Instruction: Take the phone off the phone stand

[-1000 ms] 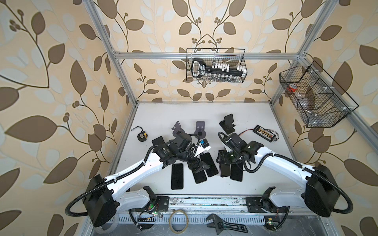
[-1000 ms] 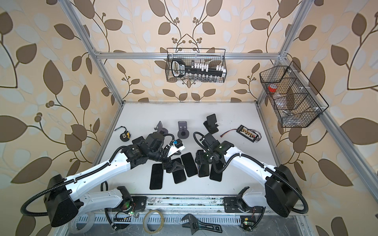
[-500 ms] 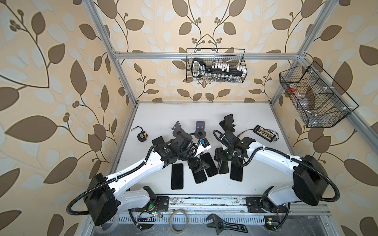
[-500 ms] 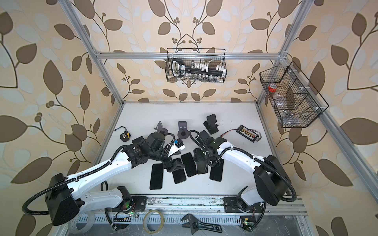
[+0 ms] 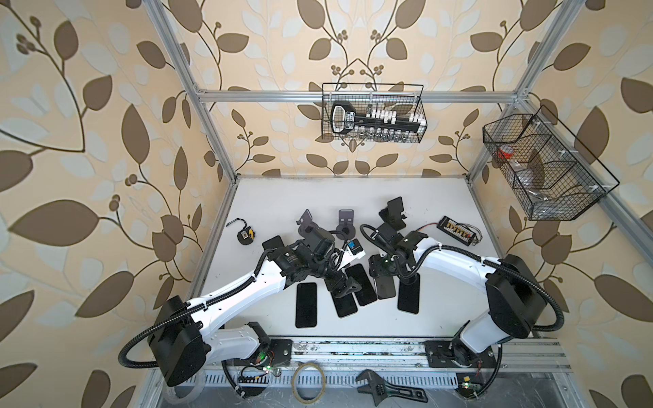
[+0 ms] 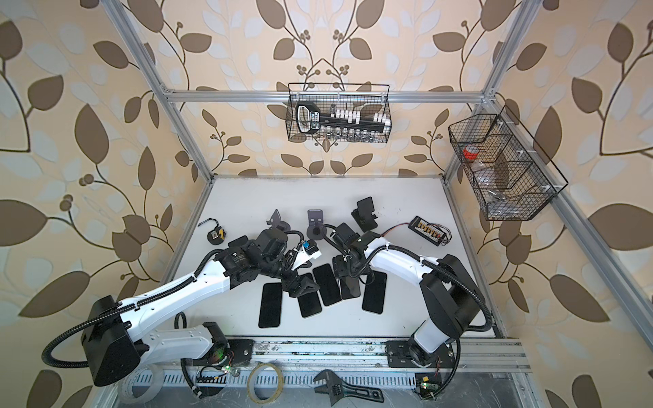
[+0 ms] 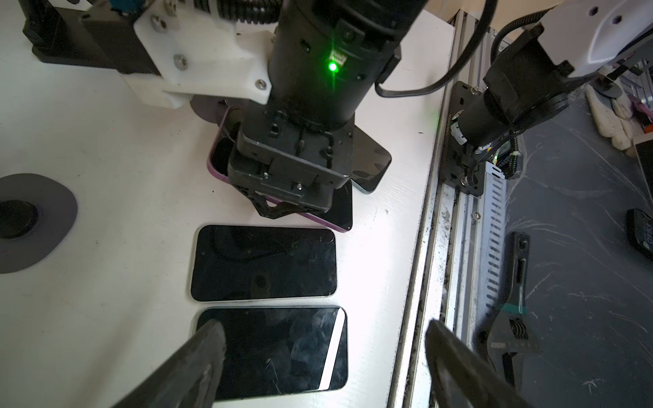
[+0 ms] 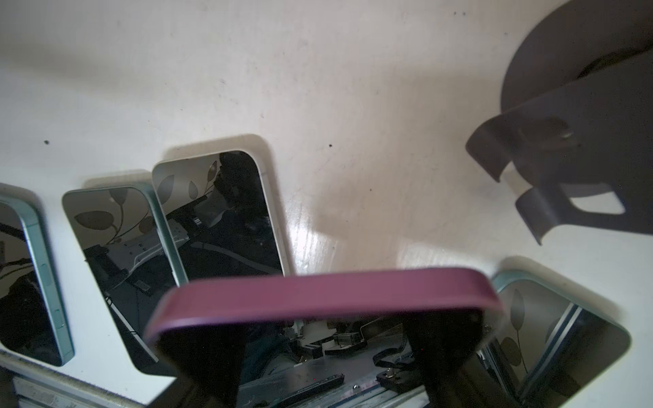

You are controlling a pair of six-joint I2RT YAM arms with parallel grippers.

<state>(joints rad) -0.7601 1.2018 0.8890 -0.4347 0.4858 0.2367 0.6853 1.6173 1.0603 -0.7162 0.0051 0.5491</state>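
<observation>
Purple-cased phone (image 8: 318,293) is pinched by right end effector (image 8: 321,335), 5 o'clock of phone stand (image 5: 345,218); left end effector (image 7: 318,353) is spread.

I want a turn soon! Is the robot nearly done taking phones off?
Nearly. The stands look empty and four phones lie flat. The right hand grips the purple phone, low beside them. Still to do: set it down, let go.

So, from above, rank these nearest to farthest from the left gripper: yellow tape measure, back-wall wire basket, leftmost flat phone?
From the left gripper, in a top view:
1. Leftmost phone, just left of it.
2. Tape measure, far left of table.
3. Wire basket, on the back wall.
</observation>
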